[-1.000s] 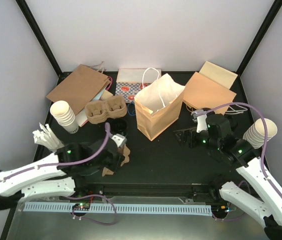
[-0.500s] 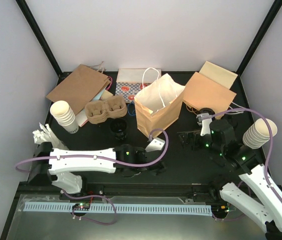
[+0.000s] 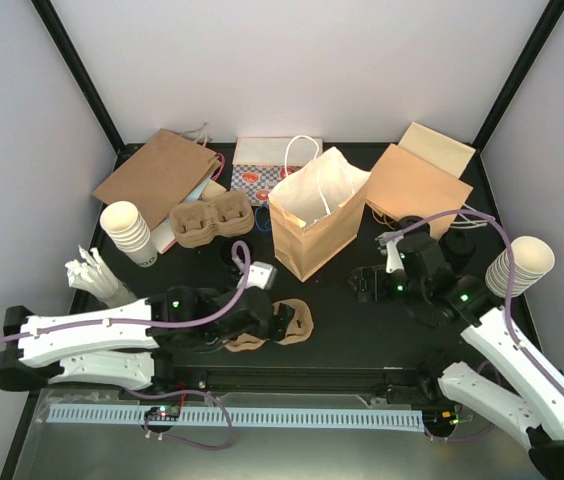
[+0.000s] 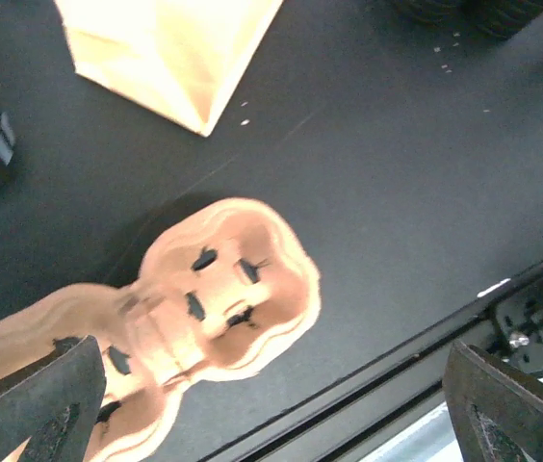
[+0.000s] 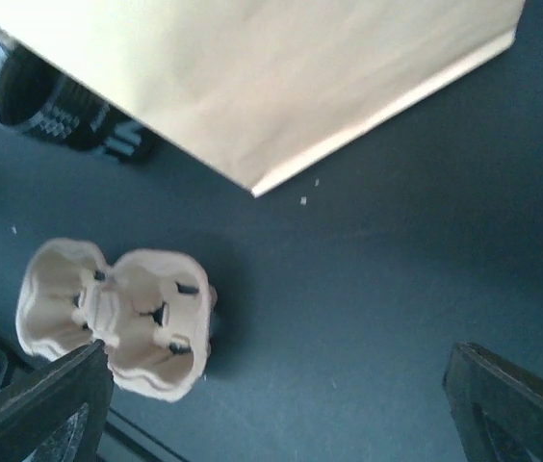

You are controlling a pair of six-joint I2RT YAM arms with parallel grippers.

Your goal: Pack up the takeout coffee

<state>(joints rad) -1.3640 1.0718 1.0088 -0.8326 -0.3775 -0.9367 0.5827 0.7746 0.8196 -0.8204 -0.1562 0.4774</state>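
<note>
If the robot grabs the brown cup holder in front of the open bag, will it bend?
Probably only a little: the cup holder looks like thin moulded pulp with pockets, so likely stiff-ish but light. It lies flat on the smooth black table, so a push would likely slide it, not tip it. Its thin rim might dent if squeezed hard.

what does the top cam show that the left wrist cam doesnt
Only the top view: a stack of paper cups at each side, flat bags at the back and a second cup carrier near them. Only the left wrist view: most of the slits in the pockets of the near carrier. Both: that carrier, the standing paper bag and a black coffee cup beside it.
</note>
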